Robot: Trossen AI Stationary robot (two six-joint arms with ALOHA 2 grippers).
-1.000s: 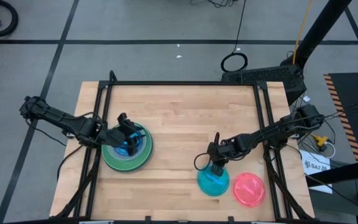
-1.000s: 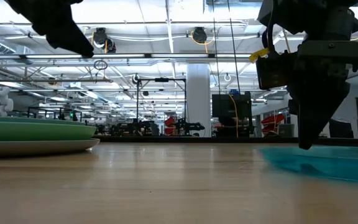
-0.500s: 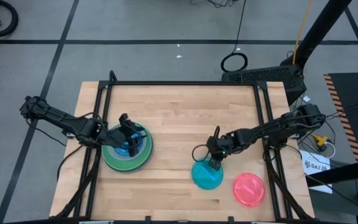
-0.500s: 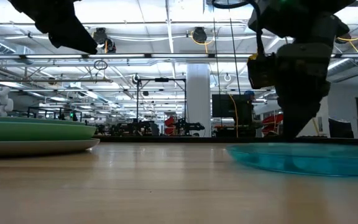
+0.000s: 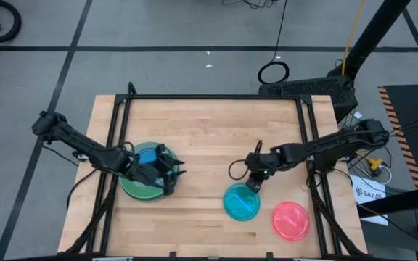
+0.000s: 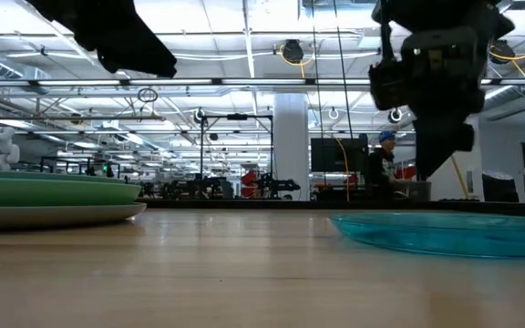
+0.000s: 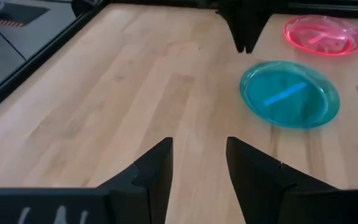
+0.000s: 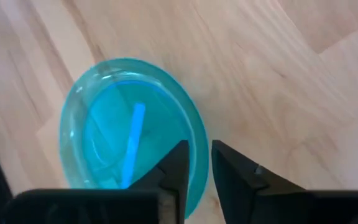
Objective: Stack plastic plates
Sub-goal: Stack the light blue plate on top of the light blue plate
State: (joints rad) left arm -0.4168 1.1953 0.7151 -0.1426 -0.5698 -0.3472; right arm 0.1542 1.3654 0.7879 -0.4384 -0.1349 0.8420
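A stack of plates (image 5: 140,187) sits at the table's left: a grey plate at the bottom, a green one (image 6: 53,190) on it, and a blue one (image 5: 147,154) on top. My left gripper (image 5: 171,174) hangs open above the stack's right edge (image 6: 117,36), pointing toward the table's right. A translucent cyan plate (image 5: 242,203) lies flat near the front edge, with a pink plate (image 5: 290,220) to its right. My right gripper (image 5: 255,181) hovers above the cyan plate's far rim (image 8: 194,146). Its fingers stand a narrow gap apart and are clear of the plate (image 6: 445,232).
Bare wood lies between the stack and the cyan plate (image 7: 289,93). The pink plate (image 7: 322,34) lies close to the table's right front corner. A black frame rail (image 5: 216,98) runs around the table's far and side edges. People stand in the room beyond the table.
My right gripper slid the cyan plate a short way toward the table's left, then rose clear of its far rim. My left gripper moved off the top of the stack toward the right and near side, uncovering the blue plate.
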